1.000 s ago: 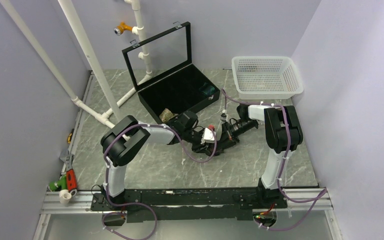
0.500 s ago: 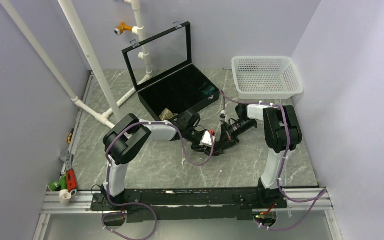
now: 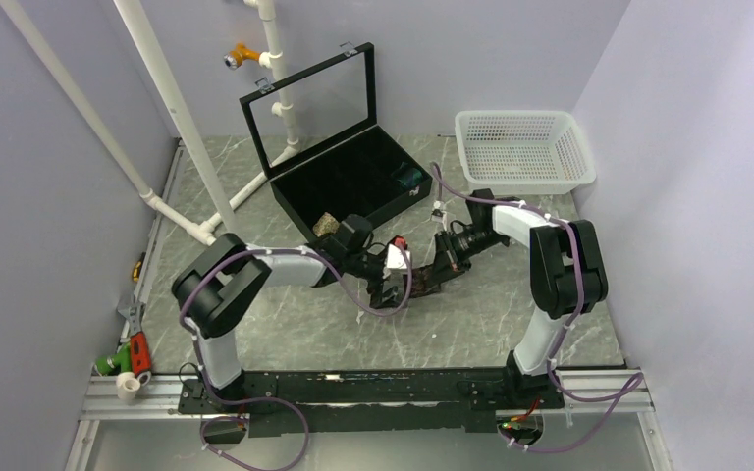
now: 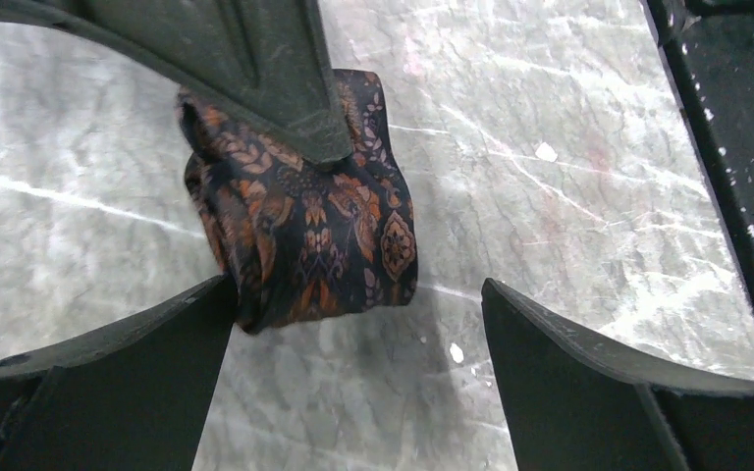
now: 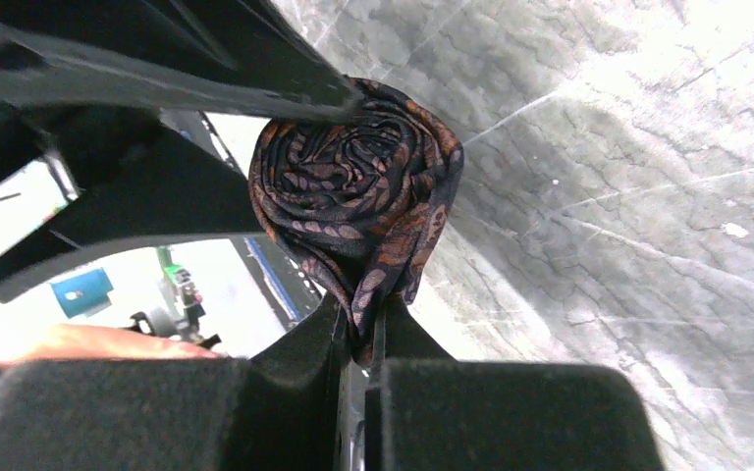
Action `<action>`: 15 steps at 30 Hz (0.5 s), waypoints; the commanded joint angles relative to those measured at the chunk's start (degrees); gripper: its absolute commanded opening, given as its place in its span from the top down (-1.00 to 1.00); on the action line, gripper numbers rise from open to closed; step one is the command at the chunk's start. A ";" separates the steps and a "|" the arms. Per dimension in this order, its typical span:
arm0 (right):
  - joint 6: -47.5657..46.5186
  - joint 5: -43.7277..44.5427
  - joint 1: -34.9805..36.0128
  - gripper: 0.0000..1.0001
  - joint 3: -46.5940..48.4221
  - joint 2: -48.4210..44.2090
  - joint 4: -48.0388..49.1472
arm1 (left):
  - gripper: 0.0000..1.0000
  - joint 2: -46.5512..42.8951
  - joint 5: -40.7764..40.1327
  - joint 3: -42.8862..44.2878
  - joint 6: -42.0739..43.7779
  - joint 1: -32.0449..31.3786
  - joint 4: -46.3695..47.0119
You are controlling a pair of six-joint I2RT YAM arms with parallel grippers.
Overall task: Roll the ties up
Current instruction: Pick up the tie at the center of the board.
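Observation:
A dark brown-maroon tie [image 5: 358, 186] with an orange pattern is wound into a tight roll and is held just above the marble table [image 4: 569, 196]. My right gripper [image 5: 358, 339] is shut on the roll's loose outer end. From above, the roll [image 3: 420, 283] lies between the two grippers at mid-table. My left gripper [image 4: 353, 324] stands wide open just short of the roll [image 4: 304, 206]. Its left finger [image 4: 108, 373] is close beside the cloth and grips nothing. A tan speckled tie [image 3: 327, 224] and a teal tie [image 3: 409, 177] lie in the black case.
The black case [image 3: 353, 182] stands behind the grippers with its glass lid raised. A white mesh basket [image 3: 522, 147] sits at the back right. White pipes [image 3: 172, 108] slant along the left side. Red and green tools [image 3: 130, 355] lie at the near left edge.
My left gripper has opened wide and let go of the rolled tie. Both grippers have risen slightly with the roll, and the right gripper still pinches its end.

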 commanded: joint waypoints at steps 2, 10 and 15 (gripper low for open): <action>-9.26 1.30 -0.15 1.00 2.81 -3.61 -3.21 | -0.99 -8.47 -3.00 -3.67 -6.60 1.19 6.40; -21.59 8.20 0.51 1.00 11.99 -6.02 -12.87 | -0.99 -20.10 -4.05 -7.25 -11.64 5.22 2.66; -31.12 15.42 1.63 1.00 22.91 -4.71 -18.44 | -0.99 -30.36 -4.27 -7.01 -13.70 8.48 -10.96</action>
